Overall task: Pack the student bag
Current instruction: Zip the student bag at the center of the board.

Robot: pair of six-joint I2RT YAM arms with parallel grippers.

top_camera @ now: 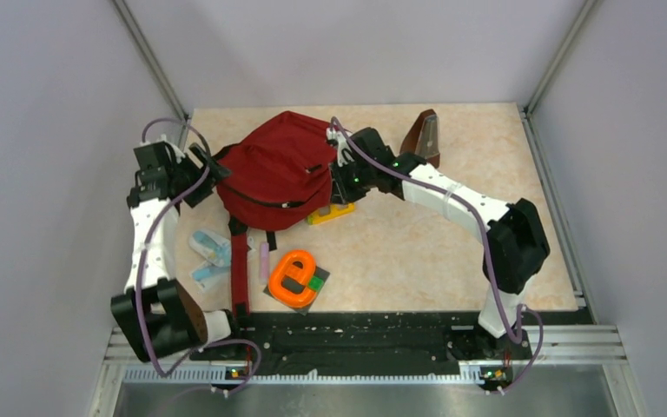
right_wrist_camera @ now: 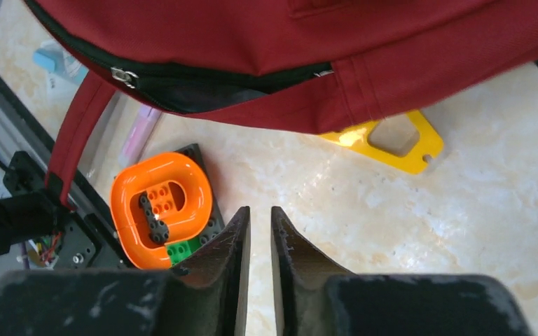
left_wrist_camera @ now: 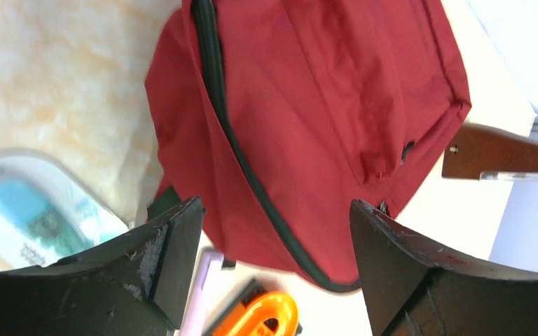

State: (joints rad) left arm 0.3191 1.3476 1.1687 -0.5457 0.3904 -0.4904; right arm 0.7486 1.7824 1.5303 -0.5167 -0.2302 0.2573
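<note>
- The student bag [top_camera: 274, 169], a large dark red fabric backpack with black zips, lies slumped in the middle-left of the marbled table [top_camera: 417, 252]. Its long red strap [top_camera: 240, 269] trails to the near edge.
- Nearest the bases, an orange plastic ring [top_camera: 293, 278] sits on a black brick plate [right_wrist_camera: 203, 157]. To its left are a pale pink stick [top_camera: 264, 259] and blue-and-white packets [top_camera: 213, 250]. The strap runs between them, so reaching for one could drag the strap and tug the bag.
- A flat yellow plastic tag [right_wrist_camera: 399, 143] is half tucked under the bag's right edge. Pinching it there risks catching fabric instead.
- The right gripper [right_wrist_camera: 259, 210] hangs just beside that edge, fingers nearly together and holding nothing. Pushed forward like this, it would probably shove the bag rather than grip it.
- The zip mouth [right_wrist_camera: 203, 91] gapes only narrowly and sags, so anything dropped in may slide off.
- The left gripper [left_wrist_camera: 274, 206] is spread wide and empty at the bag's left side. Whether it touches the bag cannot be told.
- Farthest, a brown pyramid-shaped metronome [top_camera: 424, 137] stands near the right arm and could be toppled if the arm swings.
</note>
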